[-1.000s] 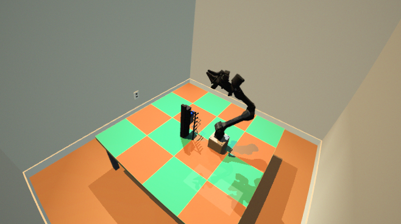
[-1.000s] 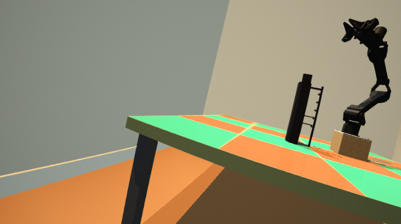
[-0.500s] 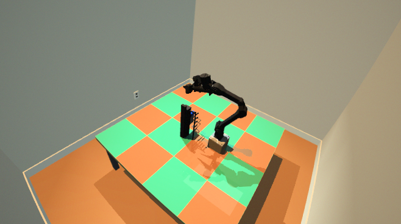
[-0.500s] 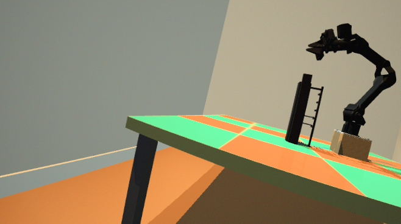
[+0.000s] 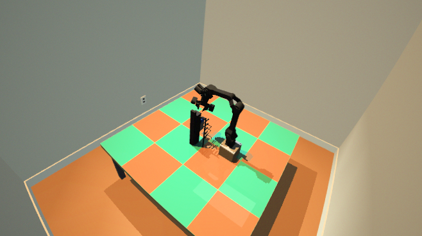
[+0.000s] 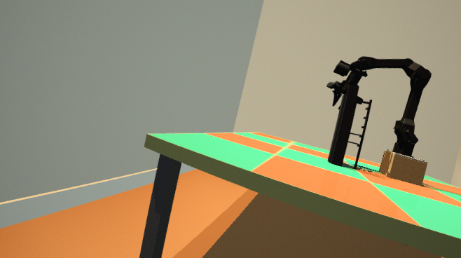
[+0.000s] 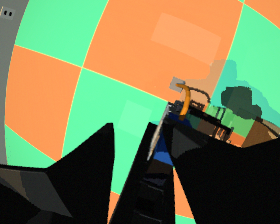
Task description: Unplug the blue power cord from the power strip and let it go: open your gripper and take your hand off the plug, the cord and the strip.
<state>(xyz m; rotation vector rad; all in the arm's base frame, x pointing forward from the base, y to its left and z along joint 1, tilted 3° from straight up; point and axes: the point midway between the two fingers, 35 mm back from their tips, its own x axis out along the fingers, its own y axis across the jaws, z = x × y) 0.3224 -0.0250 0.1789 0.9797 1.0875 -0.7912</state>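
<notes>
The dark power strip [image 5: 194, 129] [image 6: 343, 134] [image 7: 142, 200] stands upright on the table like a tall post. The blue plug [image 5: 202, 120] [image 7: 163, 154] is on its side facing the arm base, near the top; in the wrist view my right finger partly covers it. The blue cord's run cannot be made out. My gripper [image 5: 200, 109] [image 6: 336, 106] [image 7: 138, 126] points down by the top of the strip, part-way open with nothing held. In the wrist view the strip shows between the fingers, nearer the right one; whether a finger touches it cannot be told.
A thin dark rack [image 5: 204, 133] [image 6: 364, 130] with short prongs stands between the strip and the arm's beige base box [image 5: 228, 152] [image 6: 408, 170]. An orange cord [image 7: 186, 102] curves near the strip in the wrist view. A wall outlet [image 5: 143, 100] [image 7: 7, 13] is beyond the table.
</notes>
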